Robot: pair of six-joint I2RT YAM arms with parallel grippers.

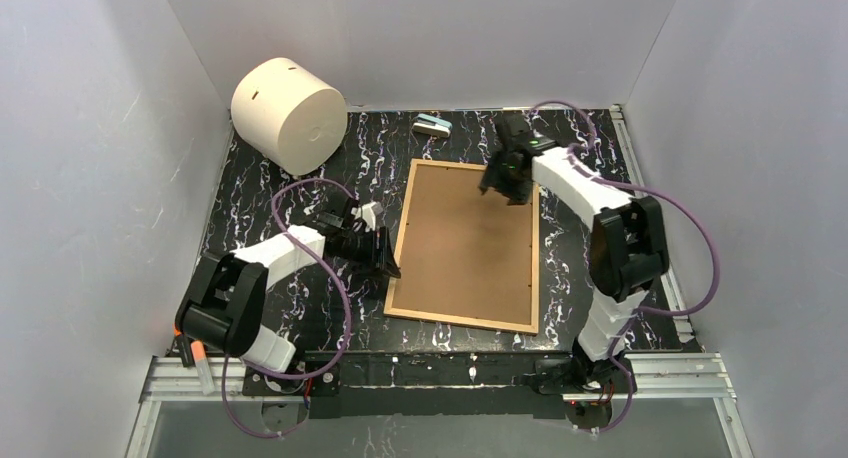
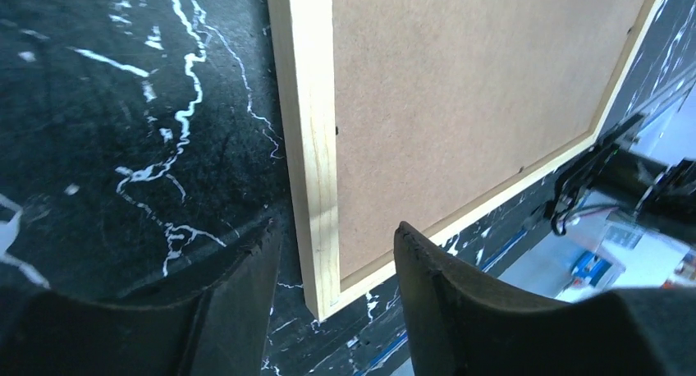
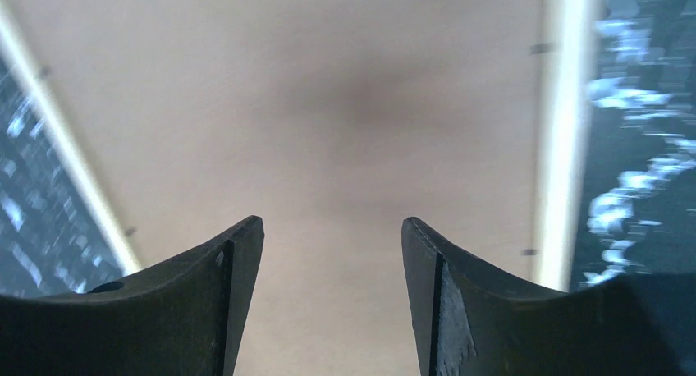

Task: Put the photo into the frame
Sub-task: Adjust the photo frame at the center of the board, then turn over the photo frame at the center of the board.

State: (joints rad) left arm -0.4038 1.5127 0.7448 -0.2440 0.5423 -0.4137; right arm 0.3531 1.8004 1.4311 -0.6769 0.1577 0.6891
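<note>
The frame (image 1: 465, 243) lies flat and face down on the counter (image 1: 290, 178), brown fibreboard back up, and I can't find the photo in any view. My left jaws are released, one finger to either side of the thin wood edge at the frame's near-left corner, while my right jaws hang released just above the back towards the far-right corner. I judge the frame light and stiff with breakable glazing underneath. Its flat back gives nothing to pinch, so I'd take it by the wooden rim near a corner and lift gently.
</note>
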